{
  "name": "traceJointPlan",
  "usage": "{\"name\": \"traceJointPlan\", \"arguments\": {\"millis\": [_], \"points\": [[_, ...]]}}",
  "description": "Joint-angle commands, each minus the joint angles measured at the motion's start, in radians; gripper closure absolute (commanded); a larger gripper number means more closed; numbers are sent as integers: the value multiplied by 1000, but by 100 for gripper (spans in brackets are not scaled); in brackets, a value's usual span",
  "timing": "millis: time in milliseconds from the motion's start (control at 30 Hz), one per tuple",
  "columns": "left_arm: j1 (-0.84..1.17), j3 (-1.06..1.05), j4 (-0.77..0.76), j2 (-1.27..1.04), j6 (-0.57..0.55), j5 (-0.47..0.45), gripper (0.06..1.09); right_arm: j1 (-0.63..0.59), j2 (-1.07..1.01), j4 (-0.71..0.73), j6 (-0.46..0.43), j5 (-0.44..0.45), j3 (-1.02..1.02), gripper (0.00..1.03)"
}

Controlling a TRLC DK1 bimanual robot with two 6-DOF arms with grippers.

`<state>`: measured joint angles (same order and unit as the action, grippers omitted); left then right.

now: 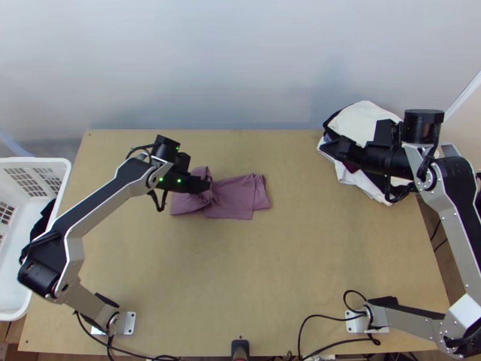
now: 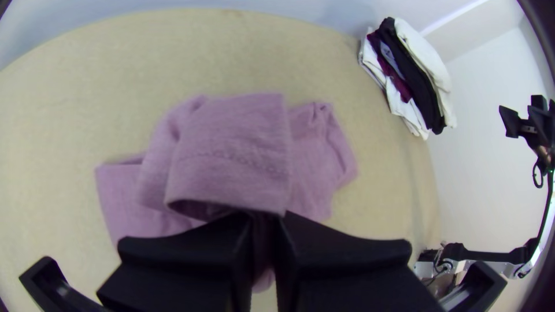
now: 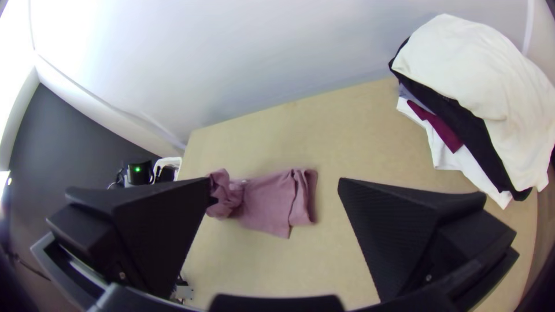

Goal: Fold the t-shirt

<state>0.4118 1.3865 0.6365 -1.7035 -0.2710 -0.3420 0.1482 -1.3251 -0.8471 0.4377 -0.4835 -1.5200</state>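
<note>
The mauve t-shirt [image 1: 234,197] lies in a folded strip left of the table's middle, its left part bunched and lifted. On that part is my left gripper [image 1: 207,185]; in the left wrist view the left gripper [image 2: 266,222] has its fingers close together on a fold of the shirt [image 2: 231,156]. My right gripper [image 1: 327,146] is held over the cloth pile at the back right. In the right wrist view the right gripper [image 3: 274,185] stands open, its fingers wide apart with nothing between them, and the shirt [image 3: 269,199] lies farther off.
A pile of folded clothes [image 1: 367,123], white, black and dark red, sits at the table's back right corner. A white basket [image 1: 15,240] with dark cloth inside stands at the left edge. Bare tabletop [image 1: 240,271] stretches in front of the shirt.
</note>
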Motion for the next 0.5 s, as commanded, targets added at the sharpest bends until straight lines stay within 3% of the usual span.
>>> {"name": "traceJointPlan", "arguments": {"millis": [0, 467], "points": [[18, 66, -17, -33, -36, 9, 105, -7, 27, 6, 7, -6, 29, 3], [38, 174, -14, -65, -56, 21, 105, -15, 33, 16, 4, -6, 54, 3]]}}
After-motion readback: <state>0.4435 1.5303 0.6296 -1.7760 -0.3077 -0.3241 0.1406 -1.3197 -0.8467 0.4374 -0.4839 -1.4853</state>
